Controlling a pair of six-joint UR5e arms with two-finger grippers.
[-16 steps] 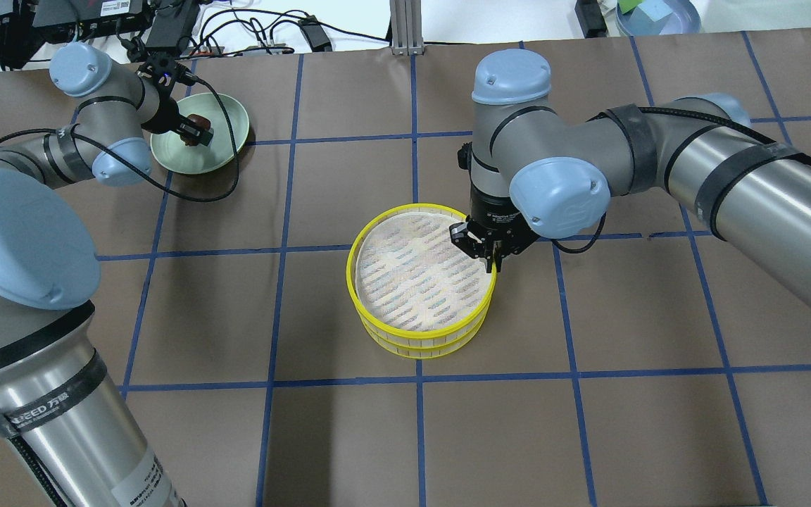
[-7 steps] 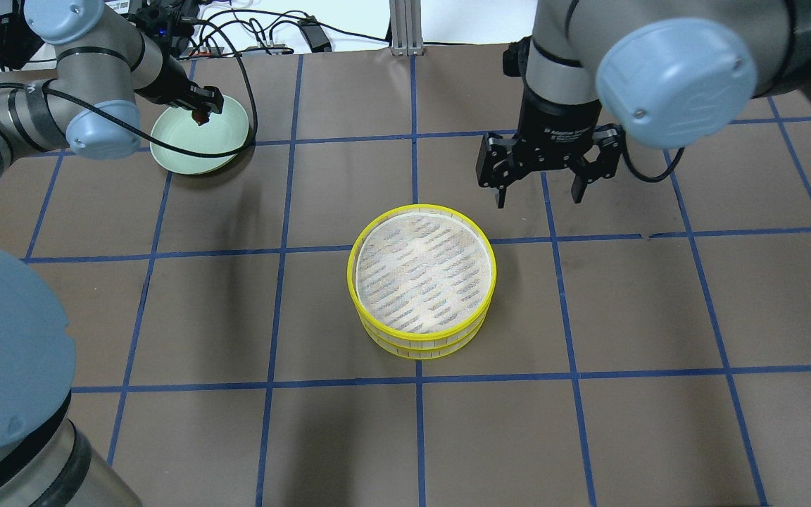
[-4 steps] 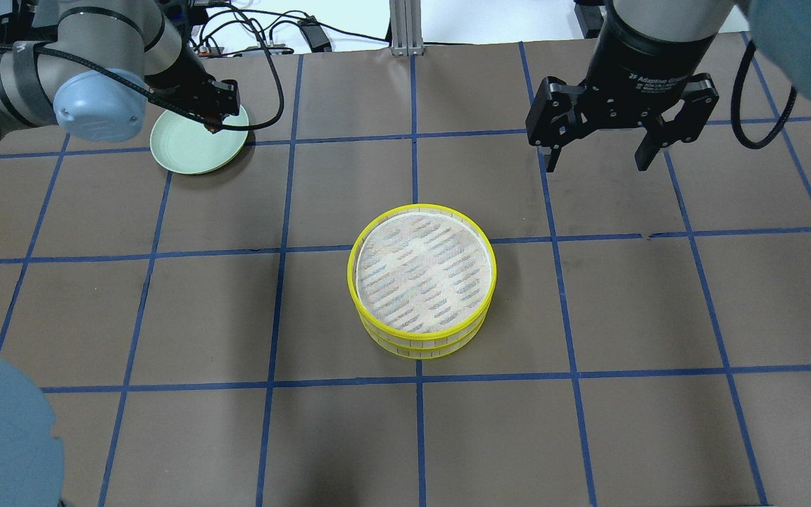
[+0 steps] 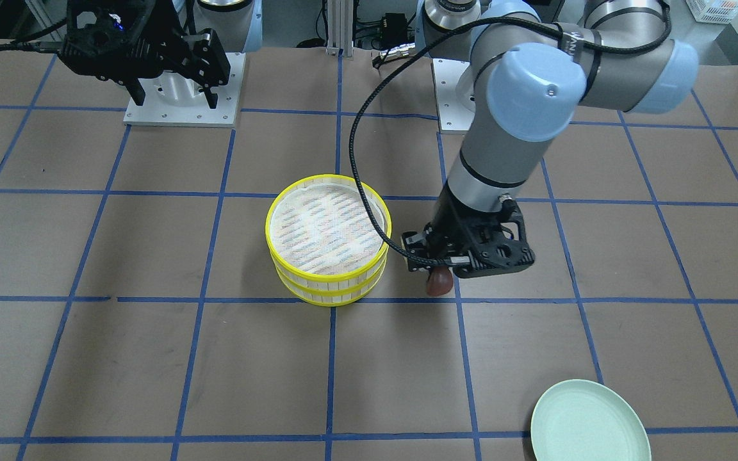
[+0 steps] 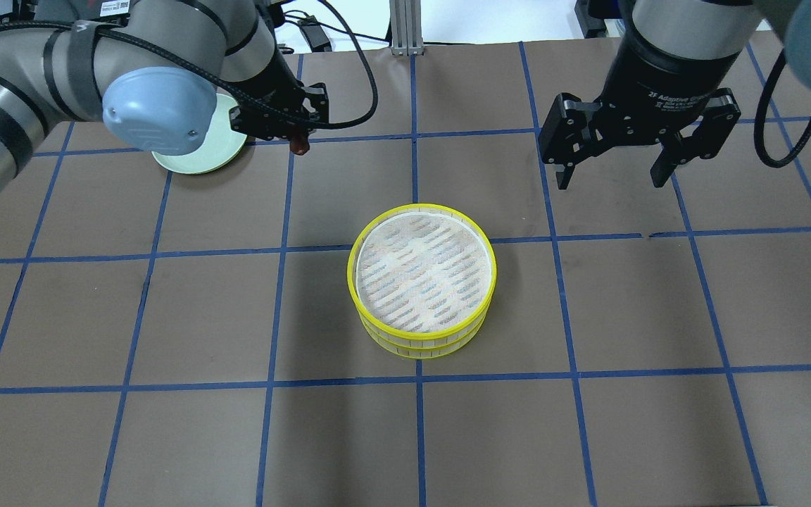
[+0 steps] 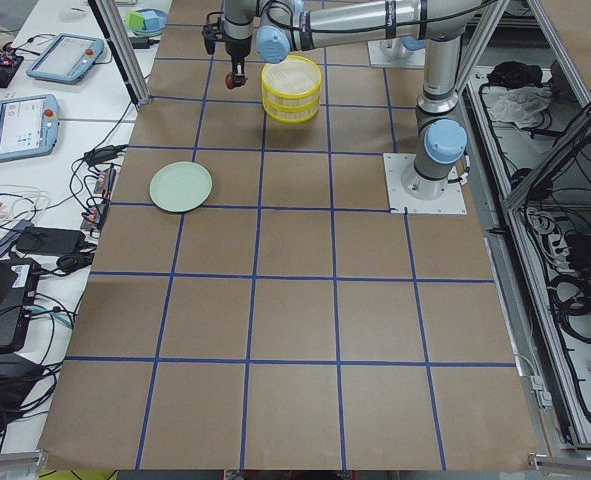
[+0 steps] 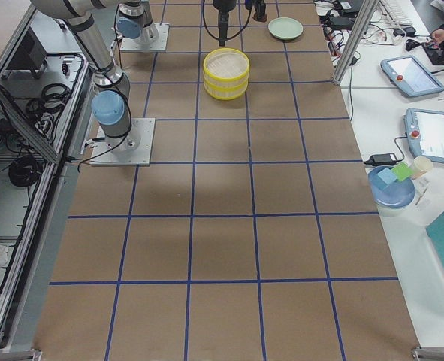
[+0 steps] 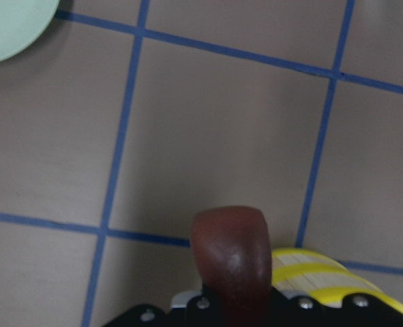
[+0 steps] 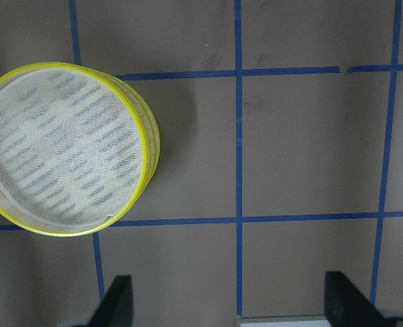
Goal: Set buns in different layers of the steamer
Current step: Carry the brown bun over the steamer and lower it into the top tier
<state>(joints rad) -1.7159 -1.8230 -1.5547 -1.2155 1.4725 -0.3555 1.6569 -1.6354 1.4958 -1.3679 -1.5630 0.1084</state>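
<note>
The steamer (image 5: pixel 421 282) stands mid-table, its two yellow-rimmed tiers stacked, the top woven floor bare; it also shows in the front view (image 4: pixel 327 227) and the right wrist view (image 9: pixel 65 157). My left gripper (image 5: pixel 298 137) is shut on the dark reddish-brown bun (image 5: pixel 299 146) and holds it in the air between the plate and the steamer. In the front view the bun (image 4: pixel 439 282) hangs just beside the steamer's side. The left wrist view shows the bun (image 8: pixel 230 252) with the steamer's rim (image 8: pixel 324 272) below. My right gripper (image 5: pixel 613 176) is open and empty, raised behind the steamer. The cream-white bun is not in view.
The pale green plate (image 5: pixel 191 160) lies empty at the far left of the table, also in the front view (image 4: pixel 590 422). The brown table carries a grid of blue tape lines. Cables and devices lie beyond the far edge.
My left gripper lifted the brown bun off the green plate and carried it toward the steamer. My right gripper let go of the steamer's rim, opened, rose and drew away.
</note>
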